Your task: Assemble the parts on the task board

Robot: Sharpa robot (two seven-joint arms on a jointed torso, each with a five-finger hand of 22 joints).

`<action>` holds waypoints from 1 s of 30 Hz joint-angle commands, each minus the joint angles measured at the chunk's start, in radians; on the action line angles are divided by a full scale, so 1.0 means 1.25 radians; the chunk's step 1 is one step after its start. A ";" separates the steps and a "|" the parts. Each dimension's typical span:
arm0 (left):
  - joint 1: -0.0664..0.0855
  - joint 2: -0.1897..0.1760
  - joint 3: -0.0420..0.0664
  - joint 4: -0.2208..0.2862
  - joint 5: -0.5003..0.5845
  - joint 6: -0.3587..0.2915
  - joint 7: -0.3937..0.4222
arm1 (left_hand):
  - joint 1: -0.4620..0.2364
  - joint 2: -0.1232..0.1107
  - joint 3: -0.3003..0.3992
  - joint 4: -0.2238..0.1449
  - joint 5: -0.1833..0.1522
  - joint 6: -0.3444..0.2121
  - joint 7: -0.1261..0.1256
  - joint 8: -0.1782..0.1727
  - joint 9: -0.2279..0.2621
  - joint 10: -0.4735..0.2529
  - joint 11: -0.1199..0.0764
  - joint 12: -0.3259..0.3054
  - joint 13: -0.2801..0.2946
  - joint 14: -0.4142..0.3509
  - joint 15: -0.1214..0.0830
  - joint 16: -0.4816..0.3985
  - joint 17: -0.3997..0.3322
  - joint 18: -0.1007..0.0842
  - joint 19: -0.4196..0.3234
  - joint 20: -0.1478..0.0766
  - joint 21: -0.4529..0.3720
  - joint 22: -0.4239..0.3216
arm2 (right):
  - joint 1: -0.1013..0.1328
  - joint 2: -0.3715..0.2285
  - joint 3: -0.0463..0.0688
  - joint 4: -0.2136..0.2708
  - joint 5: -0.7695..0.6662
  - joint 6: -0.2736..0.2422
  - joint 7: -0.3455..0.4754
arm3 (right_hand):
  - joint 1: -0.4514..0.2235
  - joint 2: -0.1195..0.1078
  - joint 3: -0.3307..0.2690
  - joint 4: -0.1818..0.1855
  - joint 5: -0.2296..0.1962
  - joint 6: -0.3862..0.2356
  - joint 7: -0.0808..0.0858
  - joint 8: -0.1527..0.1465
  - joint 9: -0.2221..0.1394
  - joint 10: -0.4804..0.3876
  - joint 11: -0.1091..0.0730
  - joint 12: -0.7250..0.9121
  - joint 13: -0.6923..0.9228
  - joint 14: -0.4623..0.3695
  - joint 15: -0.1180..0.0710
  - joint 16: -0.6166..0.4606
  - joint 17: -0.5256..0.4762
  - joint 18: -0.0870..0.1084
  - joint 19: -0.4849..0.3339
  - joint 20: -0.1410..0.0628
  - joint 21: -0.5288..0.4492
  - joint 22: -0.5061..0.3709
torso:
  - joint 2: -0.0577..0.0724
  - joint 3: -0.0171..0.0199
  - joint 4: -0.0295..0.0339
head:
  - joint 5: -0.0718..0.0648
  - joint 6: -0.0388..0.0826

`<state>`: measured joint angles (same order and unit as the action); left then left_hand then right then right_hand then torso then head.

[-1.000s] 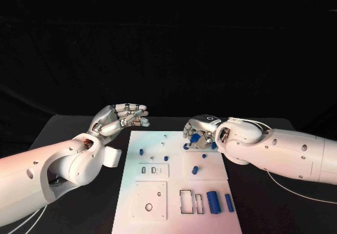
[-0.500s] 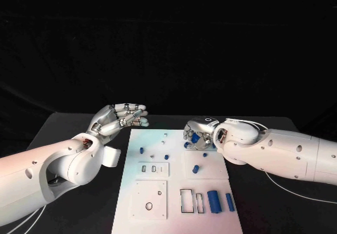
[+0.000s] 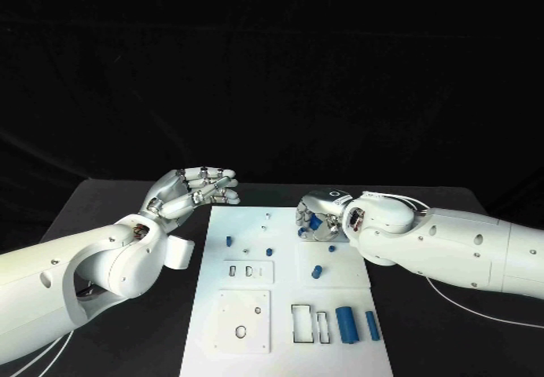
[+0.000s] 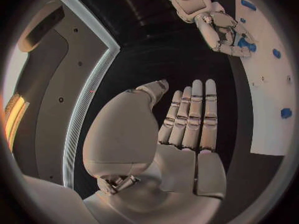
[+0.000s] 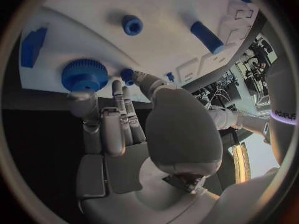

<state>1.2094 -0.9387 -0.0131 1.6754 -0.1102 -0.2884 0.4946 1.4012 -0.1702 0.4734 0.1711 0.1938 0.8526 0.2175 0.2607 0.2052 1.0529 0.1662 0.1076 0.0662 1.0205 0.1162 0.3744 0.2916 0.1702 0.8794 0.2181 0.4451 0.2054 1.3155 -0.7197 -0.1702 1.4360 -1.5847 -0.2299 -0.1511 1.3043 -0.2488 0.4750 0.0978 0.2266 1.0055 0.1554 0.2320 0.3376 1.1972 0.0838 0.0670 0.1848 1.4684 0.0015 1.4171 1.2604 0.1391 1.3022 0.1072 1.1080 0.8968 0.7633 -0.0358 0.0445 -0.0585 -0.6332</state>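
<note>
The right hand (image 3: 321, 218) sat over the upper right part of the task board (image 3: 289, 314), right of centre in the head view, with its fingers (image 5: 118, 112) reaching down towards a round blue toothed part (image 5: 84, 74); the right wrist view showed the fingertips at or just beside that part, but whether they were clamped on it I cannot tell. From those fingers the part lay straight ahead along the reach of the hand, so the coming move looked likely to turn on closing around it from above. A short blue peg (image 3: 316, 272) lay just below the right hand in the head view, its long axis tilted slightly off the board's length, and two longer blue blocks (image 3: 344, 325) lay side by side near the board's lower right. The left hand (image 3: 192, 195) hung above the desk (image 3: 102, 206) off the board's upper left corner, fingers apart and holding nothing; the right hand was plainly the nearer
</note>
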 commanded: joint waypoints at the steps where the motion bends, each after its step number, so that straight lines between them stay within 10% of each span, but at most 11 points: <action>1: 0.001 0.002 0.001 0.000 -0.003 0.015 0.000 | -0.006 -0.003 0.002 0.000 -0.004 -0.006 0.015 -0.003 -0.001 0.001 0.006 -0.004 0.001 0.003 0.000 0.003 0.001 0.008 0.006 0.001 0.005 0.001 | -0.001 0.002 0.000 0.000 -0.010 0.013 -0.005 | 0.006 0.001 0.006 0.001 -0.001 0.007 -0.002 0.000 0.002 0.008 0.001 0.002 0.002 0.042 0.002 0.006 0.001 -0.017 0.004 -0.001 0.004 0.005 | 0.003 -0.0006 0.0002 | 0.000 0.000; 30: 0.001 0.002 0.001 -0.012 -0.003 0.020 -0.011 | -0.007 -0.001 0.002 0.000 -0.004 -0.009 0.017 -0.005 -0.002 -0.002 0.007 -0.008 0.001 0.001 0.001 0.006 0.005 0.008 0.005 0.001 0.008 0.003 | -0.002 -0.002 0.000 0.017 -0.022 -0.094 -0.023 | 0.052 0.042 0.111 -0.054 -0.002 0.055 -0.025 0.046 0.074 0.081 -0.025 0.011 0.026 0.043 -0.019 0.032 0.022 -0.033 0.027 -0.021 0.101 0.135 | 0.009 0.0000 0.0013 | 0.000 0.008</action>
<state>1.2095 -0.9374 -0.0130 1.6599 -0.1104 -0.2819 0.4789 1.4013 -0.1701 0.4734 0.1711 0.1938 0.8467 0.2158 0.2608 0.2045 1.0497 0.1693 0.1041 0.0662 1.0204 0.1162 0.3784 0.2973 0.1702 0.8794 0.2182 0.4489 0.2080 1.3129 -0.7216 -0.1702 1.4519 -1.5894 -0.2961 -0.1641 1.3467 -0.2144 0.5900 0.0572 0.2213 1.0697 0.1235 0.2857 0.4282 1.2669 0.0785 0.0777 0.1988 1.4665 -0.0149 1.4532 1.2887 0.1074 1.3289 0.0805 1.2300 1.0638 0.7741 -0.0359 0.0460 -0.0592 -0.6244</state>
